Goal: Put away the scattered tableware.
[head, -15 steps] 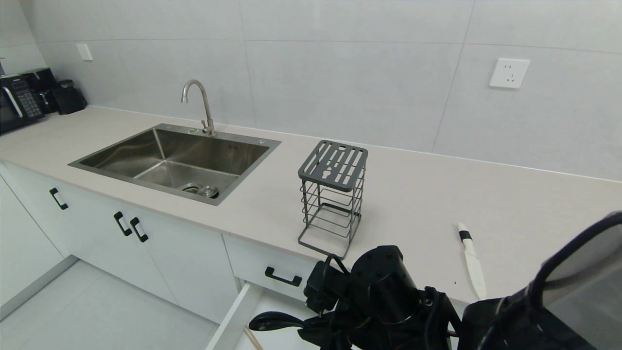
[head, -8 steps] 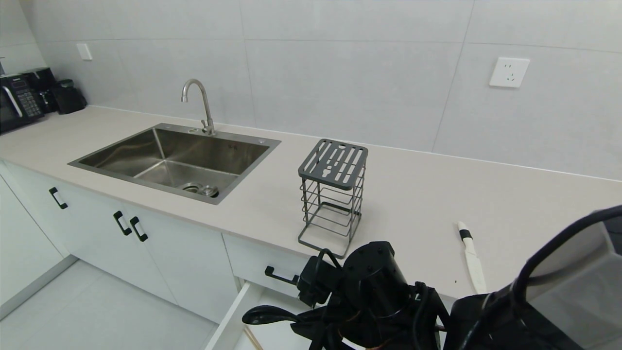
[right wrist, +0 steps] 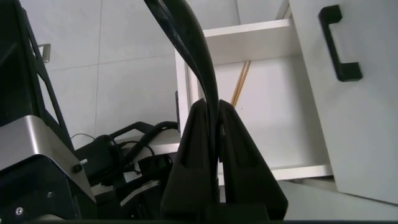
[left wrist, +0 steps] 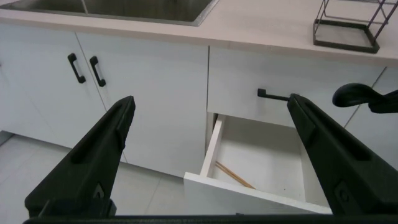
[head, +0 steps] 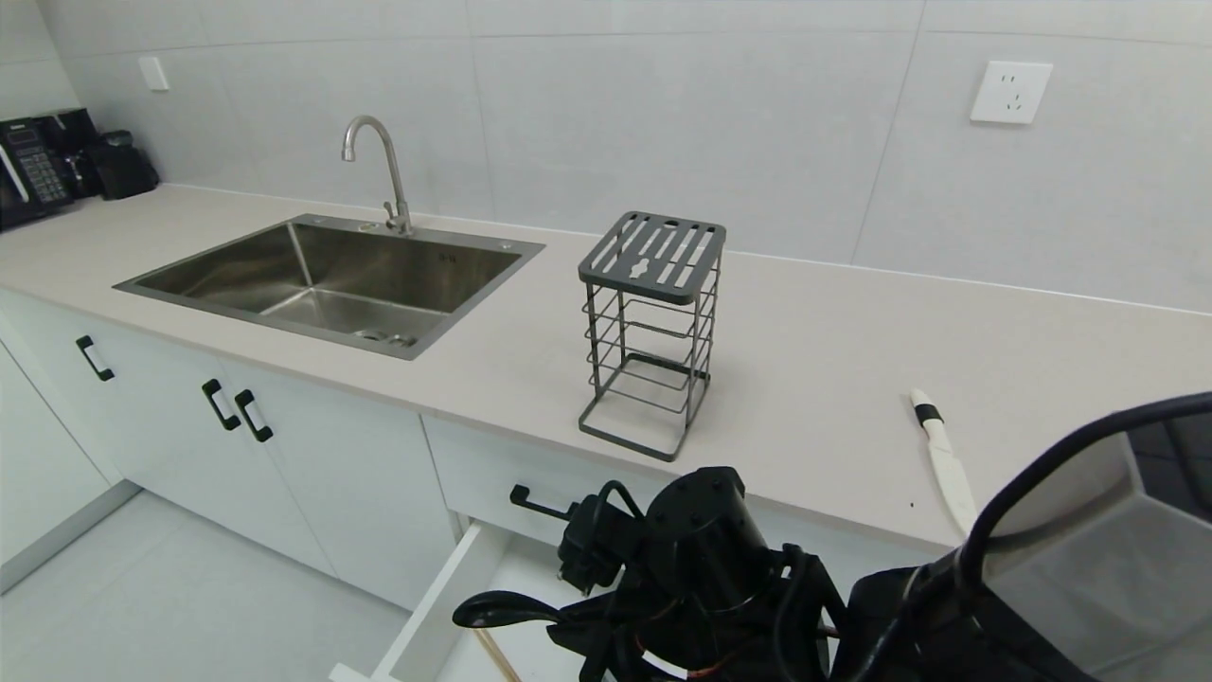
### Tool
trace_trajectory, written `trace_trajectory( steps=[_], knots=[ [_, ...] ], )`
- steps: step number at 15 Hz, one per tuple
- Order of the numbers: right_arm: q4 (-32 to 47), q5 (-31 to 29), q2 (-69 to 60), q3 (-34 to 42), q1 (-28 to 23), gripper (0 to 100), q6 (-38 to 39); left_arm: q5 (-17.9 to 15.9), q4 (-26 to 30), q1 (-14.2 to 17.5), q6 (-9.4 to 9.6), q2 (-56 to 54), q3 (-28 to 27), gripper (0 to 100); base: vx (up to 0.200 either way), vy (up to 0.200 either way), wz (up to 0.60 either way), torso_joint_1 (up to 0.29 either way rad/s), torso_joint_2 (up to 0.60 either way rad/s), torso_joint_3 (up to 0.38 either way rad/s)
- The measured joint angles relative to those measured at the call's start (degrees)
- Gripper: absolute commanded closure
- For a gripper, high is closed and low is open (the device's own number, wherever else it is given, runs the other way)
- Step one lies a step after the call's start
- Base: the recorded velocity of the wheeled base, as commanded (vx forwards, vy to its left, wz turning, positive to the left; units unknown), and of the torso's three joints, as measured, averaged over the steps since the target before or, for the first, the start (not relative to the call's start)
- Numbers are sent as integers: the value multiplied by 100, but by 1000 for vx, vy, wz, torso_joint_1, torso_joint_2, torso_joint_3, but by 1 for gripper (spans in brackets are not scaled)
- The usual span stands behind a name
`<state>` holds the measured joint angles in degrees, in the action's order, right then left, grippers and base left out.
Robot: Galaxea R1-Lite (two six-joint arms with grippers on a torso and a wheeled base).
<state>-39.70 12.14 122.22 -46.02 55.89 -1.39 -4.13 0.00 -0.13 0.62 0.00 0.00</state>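
tool on the right (right wrist: pixel 211 115) clamps tight on a black spoon (right wrist: pixel 188 43) (left tool (left wrist: pixel 209 102) splayed wide, empty).

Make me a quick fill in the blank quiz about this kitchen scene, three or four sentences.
1. The drawer holding chopsticks stands ___.
2. The white knife lies on the ___, right of the wire rack.
3. The right gripper is ___ on the black ladle.
Missing words: open; counter; shut.

sink (head: pixel 379 275) set in counter (head: pixel 833 379) | faucet (head: pixel 392 177) behind it | socket (head: pixel 1010 92) on wall | black appliances (head: pixel 28 170) far left
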Motion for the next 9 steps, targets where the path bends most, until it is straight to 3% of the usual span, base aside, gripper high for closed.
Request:
trace_trajectory(
  steps=[9],
  knots=[
    [-4, 110, 346, -317, 5, 100, -13, 1, 2, 2, -2, 0, 0, 0, 0, 0, 0, -242, 504, 260]
  ],
)
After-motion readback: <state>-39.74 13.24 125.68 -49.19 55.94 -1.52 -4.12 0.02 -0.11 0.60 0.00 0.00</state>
